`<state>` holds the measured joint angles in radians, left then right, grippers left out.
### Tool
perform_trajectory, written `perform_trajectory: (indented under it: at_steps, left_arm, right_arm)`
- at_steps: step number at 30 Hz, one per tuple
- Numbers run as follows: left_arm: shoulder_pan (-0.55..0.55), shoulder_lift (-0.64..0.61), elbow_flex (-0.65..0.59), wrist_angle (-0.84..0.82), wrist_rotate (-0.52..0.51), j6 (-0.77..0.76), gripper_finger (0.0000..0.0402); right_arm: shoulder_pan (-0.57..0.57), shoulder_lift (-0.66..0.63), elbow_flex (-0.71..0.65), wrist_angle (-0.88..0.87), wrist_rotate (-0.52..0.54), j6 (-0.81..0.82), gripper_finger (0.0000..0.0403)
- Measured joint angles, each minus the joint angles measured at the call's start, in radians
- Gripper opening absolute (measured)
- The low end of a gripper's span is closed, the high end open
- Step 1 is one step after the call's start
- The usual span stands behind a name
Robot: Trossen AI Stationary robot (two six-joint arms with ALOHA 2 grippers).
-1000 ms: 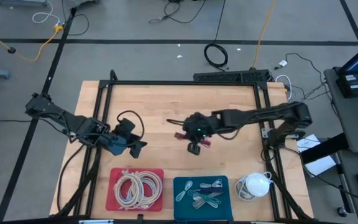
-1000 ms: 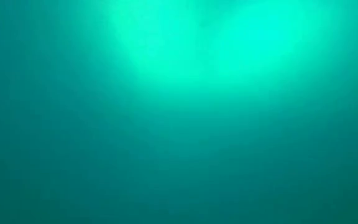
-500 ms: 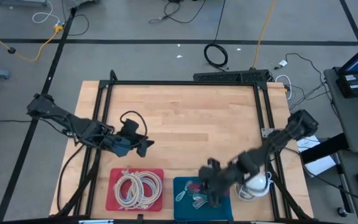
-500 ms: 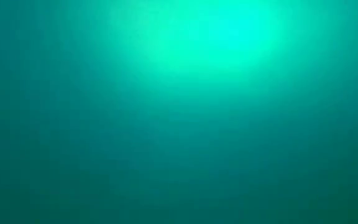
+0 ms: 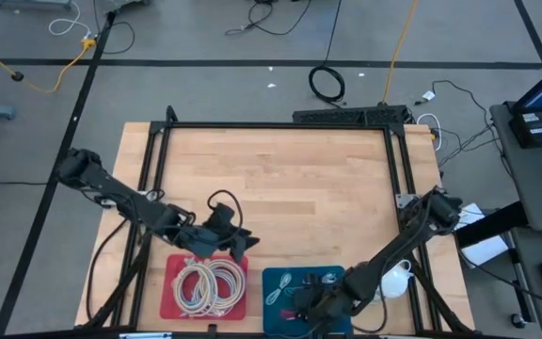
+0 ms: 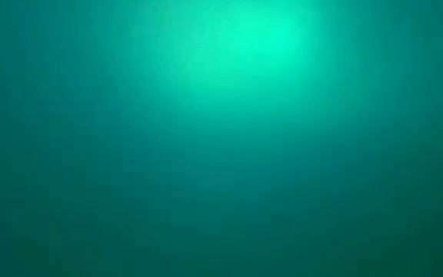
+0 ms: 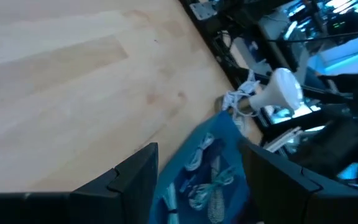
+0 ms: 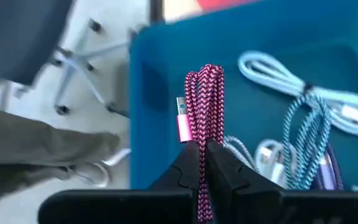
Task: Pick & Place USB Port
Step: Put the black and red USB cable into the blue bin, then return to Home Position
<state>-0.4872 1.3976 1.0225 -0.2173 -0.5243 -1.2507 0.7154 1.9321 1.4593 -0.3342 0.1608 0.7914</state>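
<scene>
The right gripper is squeezed shut on a pink cable, holding it over the blue tray at the near edge, likely to drop it in. The left gripper is partly open and empty, near the red tray. The wooden table stands on a grey floor.
</scene>
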Motion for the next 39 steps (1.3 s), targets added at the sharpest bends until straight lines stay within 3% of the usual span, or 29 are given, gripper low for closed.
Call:
perform_trajectory:
  at_steps: [6,14,22,27,31,34,39]
  left_arm:
    - [-0.019,0.026,0.0,0.068,-0.009,-0.001,0.0237]
    - [-0.032,0.024,0.0,0.146,-0.036,0.014,0.0237]
    - [-0.019,0.023,0.0,0.306,-0.022,0.144,0.0237]
    - [0.016,0.013,0.001,0.419,0.017,0.251,0.0237]
    - [0.078,-0.02,0.0,0.482,0.102,0.365,0.0237]
    - [0.175,-0.09,0.002,0.513,0.262,0.457,0.0237]
    - [0.413,-0.258,0.002,0.501,0.488,0.588,0.0237]
  right_arm:
    - [-0.008,0.081,-0.006,-0.156,0.026,-0.011,0.0005]
    - [-0.006,0.082,-0.075,-0.004,-0.083,-0.034,0.0079]
    - [-0.049,-0.15,-0.076,0.073,-0.026,-0.192,0.0107]
    - [-0.083,-0.341,-0.077,0.158,0.098,-0.363,0.0098]
    - [-0.121,-0.494,-0.076,0.248,0.173,-0.644,0.0092]
    - [-0.156,-0.614,-0.076,0.273,0.184,-0.885,0.0091]
    - [-0.288,-0.802,-0.076,0.249,0.368,-0.958,0.0091]
